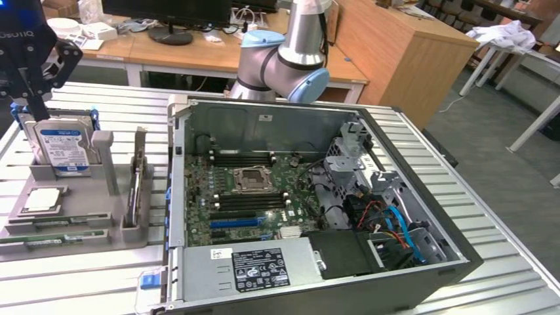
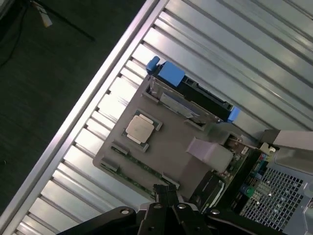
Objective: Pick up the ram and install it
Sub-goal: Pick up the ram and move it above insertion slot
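Ram point(image 1: 61, 240) standing on its long edge in the front slot of the grey holder point(image 1: 92, 205); behind it, CPU chip point(image 1: 42, 199) and upright hard drive point(image 1: 63, 147); above the drive, gripper point(image 2: 166, 192), fingers closed together, holding nothing.

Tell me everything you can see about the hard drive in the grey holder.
The hard drive is a silver, metal-looking slab with a blue and white label on its face. It stands upright in a slot of the grey holder, with a black and blue caddy behind it. It is to the exterior view's left of the open computer case.
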`<control>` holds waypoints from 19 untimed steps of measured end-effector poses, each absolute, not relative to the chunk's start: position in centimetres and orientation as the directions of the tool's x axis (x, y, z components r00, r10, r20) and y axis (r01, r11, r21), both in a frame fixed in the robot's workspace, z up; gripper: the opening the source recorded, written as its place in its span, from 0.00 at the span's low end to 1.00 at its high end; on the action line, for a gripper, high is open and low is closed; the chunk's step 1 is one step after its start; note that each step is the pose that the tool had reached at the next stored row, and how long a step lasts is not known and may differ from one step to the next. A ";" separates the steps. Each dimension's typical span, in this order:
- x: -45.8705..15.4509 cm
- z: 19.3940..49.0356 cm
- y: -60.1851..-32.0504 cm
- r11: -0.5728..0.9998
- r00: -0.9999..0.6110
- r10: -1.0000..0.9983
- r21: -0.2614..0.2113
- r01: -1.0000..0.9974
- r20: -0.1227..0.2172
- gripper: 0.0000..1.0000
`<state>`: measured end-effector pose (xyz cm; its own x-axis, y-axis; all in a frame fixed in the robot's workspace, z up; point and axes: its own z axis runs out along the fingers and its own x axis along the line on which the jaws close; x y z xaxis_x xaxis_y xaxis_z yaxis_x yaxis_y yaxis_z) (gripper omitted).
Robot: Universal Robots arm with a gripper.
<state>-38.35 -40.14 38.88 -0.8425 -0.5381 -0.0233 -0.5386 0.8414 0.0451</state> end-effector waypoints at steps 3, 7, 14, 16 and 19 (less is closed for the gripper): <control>-38.3 38.9 -40.1 0.824 -0.825 -0.565 0.045 -0.565 -0.023 0.11; -38.3 38.8 -40.1 0.799 -0.800 -0.600 0.045 -0.600 -0.023 0.11; -38.4 38.8 -40.1 0.751 -0.753 -0.658 0.045 -0.658 -0.023 0.11; -38.4 38.8 -40.1 0.737 -0.739 -0.674 0.045 -0.674 -0.023 0.11; -38.4 38.8 -40.1 0.716 -0.717 -0.697 0.045 -0.697 -0.023 0.11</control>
<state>-38.36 -40.14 38.79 -0.7169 -0.6968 -0.0233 -0.6970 0.7156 0.0450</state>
